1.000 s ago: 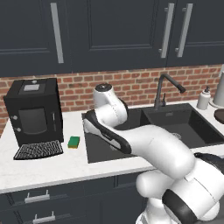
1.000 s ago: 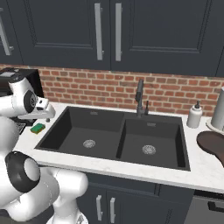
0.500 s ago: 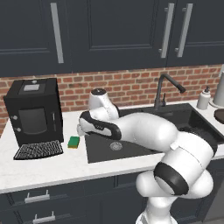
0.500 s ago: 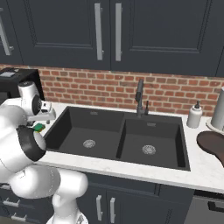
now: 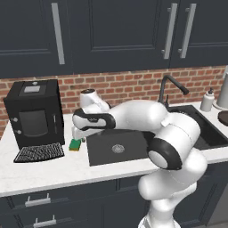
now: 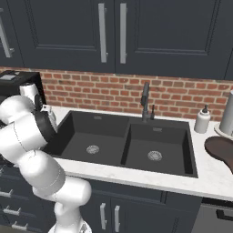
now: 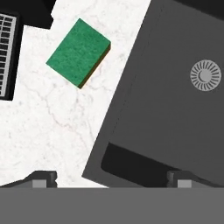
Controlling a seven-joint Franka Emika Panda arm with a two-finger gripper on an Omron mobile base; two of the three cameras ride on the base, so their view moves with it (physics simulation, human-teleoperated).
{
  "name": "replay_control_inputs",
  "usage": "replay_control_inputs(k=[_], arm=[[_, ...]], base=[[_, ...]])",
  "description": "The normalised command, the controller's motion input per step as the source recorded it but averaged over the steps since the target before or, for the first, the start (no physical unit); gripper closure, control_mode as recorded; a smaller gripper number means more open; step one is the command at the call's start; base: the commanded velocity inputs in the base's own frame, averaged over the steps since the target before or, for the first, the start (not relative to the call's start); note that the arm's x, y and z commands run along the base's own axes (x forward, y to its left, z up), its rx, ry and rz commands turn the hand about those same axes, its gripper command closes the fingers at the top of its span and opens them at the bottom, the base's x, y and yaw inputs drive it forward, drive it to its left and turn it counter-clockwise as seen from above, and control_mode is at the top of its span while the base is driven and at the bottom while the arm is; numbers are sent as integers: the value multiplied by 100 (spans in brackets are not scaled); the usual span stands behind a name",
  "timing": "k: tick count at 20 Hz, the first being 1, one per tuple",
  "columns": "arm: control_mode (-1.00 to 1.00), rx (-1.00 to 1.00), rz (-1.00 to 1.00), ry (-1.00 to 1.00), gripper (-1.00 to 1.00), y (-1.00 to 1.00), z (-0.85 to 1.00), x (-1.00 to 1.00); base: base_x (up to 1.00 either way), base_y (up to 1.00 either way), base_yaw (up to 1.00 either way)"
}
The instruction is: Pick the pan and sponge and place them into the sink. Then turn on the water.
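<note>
The gripper is seen in the hand view with its two dark fingertips set far apart, fully spread, and nothing is held between them; one tip stands over the white marble countertop and the other over the near left corner of the sink. In the left base view the gripper is positioned low over the countertop at the left rim of the sink, just above and beside the sponge. The sponge is found lying flat on the countertop, green face up with a yellow edge showing, apart from the fingertips and between the sink's left rim and the grille of the coffee machine, which stands at the left end of the countertop against the brick wall. In the right base view the black double-basin sink is shown with a round silver drain in each basin, and the dark gooseneck faucet is mounted at its rear rim. Farther right, a soap dispenser is placed near the wall, and the pan rests on the countertop at the right end, well apart from the gripper.
</note>
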Motion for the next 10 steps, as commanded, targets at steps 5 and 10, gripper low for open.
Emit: replay_control_inputs(k=[5, 10], arm=[[-100, -3, 0, 0, -100, 27, -26, 2], [-100, 2, 0, 0, -100, 4, -27, 5]], base=[[0, 0, 0], [0, 0, 0]])
